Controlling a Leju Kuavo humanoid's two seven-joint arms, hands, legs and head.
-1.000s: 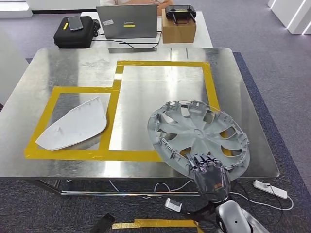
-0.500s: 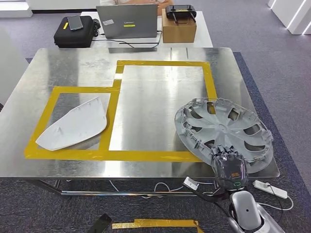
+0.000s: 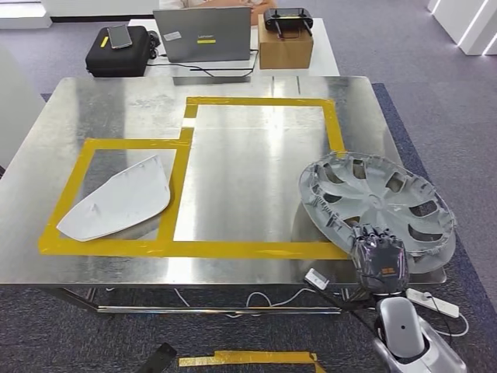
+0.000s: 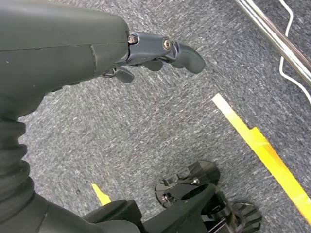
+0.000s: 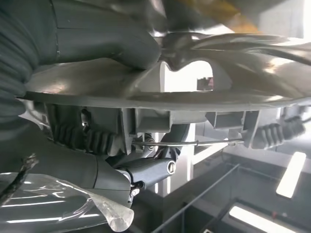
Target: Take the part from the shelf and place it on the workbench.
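Note:
A silver wheel cover [image 3: 380, 206] hangs tilted over the right end of the metal workbench [image 3: 117, 109], jutting past the table's right edge. My right hand [image 3: 380, 264] grips its near rim from below, just off the table's front edge. In the right wrist view the thumb [image 5: 110, 41] presses one face of the wheel cover [image 5: 183, 92] and the fingers [image 5: 150, 172] curl under the ribbed rim. My left hand [image 4: 161, 51] hangs over grey carpet with its fingers apart and nothing in them.
Yellow tape [image 3: 182, 179] marks two joined rectangles on the workbench; a white curved panel [image 3: 117, 202] lies in the left one. Behind stand a laptop [image 3: 202, 35], black case [image 3: 117, 50] and cardboard box [image 3: 285, 43]. A white power strip [image 3: 432, 303] and cables lie on the floor.
My right hand has carried the wheel cover to the right, from over the larger taped rectangle to the table's right end, where it now overhangs the edge.

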